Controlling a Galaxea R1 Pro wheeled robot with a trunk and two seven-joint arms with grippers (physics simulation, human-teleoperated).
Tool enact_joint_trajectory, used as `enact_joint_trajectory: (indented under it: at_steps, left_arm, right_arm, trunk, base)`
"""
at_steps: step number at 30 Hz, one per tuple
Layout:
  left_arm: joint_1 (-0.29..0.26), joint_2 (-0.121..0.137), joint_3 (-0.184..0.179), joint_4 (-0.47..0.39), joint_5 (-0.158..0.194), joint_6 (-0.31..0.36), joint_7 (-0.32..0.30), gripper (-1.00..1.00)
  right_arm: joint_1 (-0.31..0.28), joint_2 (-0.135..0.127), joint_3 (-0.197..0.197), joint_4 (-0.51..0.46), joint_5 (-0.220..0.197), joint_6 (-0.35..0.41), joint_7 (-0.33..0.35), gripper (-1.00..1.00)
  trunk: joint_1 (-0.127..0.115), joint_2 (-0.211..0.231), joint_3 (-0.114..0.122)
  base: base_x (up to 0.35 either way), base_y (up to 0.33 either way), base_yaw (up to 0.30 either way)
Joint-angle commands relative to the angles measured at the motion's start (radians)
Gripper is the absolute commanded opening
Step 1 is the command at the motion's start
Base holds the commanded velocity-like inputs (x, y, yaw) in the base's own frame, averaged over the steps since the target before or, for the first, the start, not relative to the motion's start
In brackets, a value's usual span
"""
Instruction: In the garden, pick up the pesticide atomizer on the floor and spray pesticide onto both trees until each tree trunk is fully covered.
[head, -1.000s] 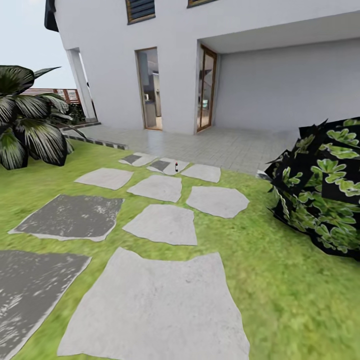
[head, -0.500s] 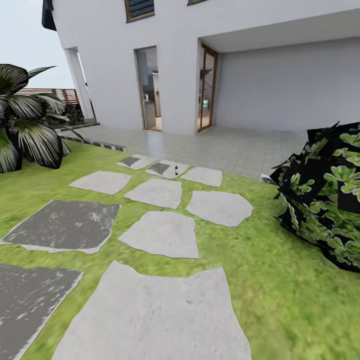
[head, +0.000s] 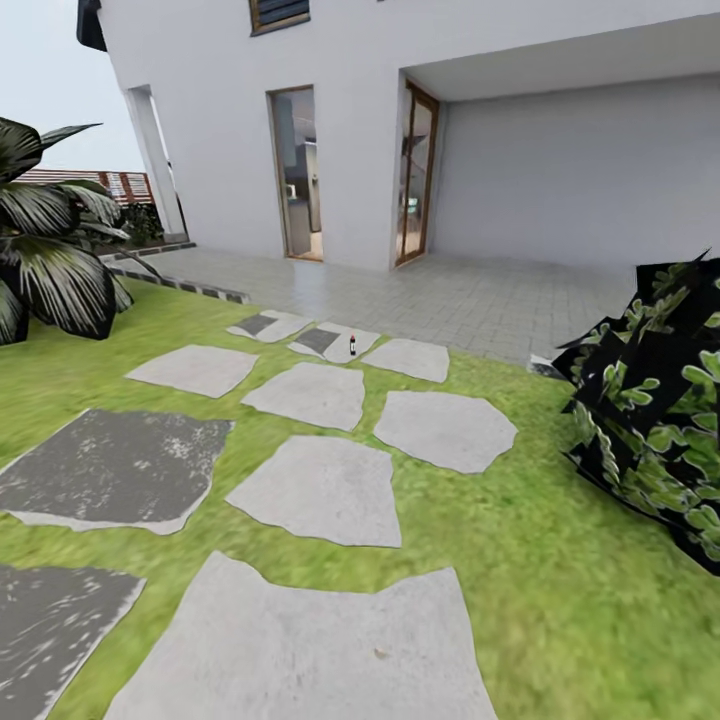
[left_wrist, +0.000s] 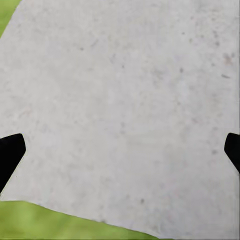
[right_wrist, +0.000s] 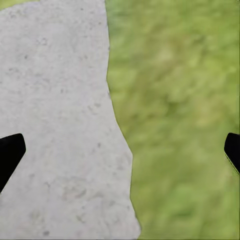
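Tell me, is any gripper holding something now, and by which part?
Nothing is held. The left gripper and right gripper are both open, with only paving and grass between their fingers.

Flat, bright daylight all over, no real cast shadows anywhere. The grass looks smeary and soft, and the wrist views are pretty blurry too.

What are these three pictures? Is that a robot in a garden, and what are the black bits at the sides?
Yes, a wheeled robot with two arms. The big picture comes from its head camera: a white house, green grass lawn, grey stepping stones, and a tiny dark bottle standing far ahead. The other two come from cameras on its wrists, looking down. The black bits are fingertips of the left gripper and right gripper, both wide open, holding nothing.
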Motion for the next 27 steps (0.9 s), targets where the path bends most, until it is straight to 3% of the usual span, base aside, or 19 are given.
enact_joint_trajectory:
  at_steps: [1,27]
  left_arm:
    - [-0.001,0.0,0.002,0.001,0.001,-0.003,0.0,1.0]
    - [-0.001,0.0,0.002,0.001,0.0,-0.003,0.0,1.0]
  right_arm:
    - [-0.001,0.0,-0.001,0.001,0.0,-0.003,0.0,1.0]
    - [-0.001,0.0,0.0,0.001,0.0,-0.002,0.0,1.0]
  trunk:
    - [0.0,0.0,-0.001]
    - [0.0,0.0,-0.001]
  base:
    - [0.339,0.0,0.0]
    - [0.339,0.0,0.0]
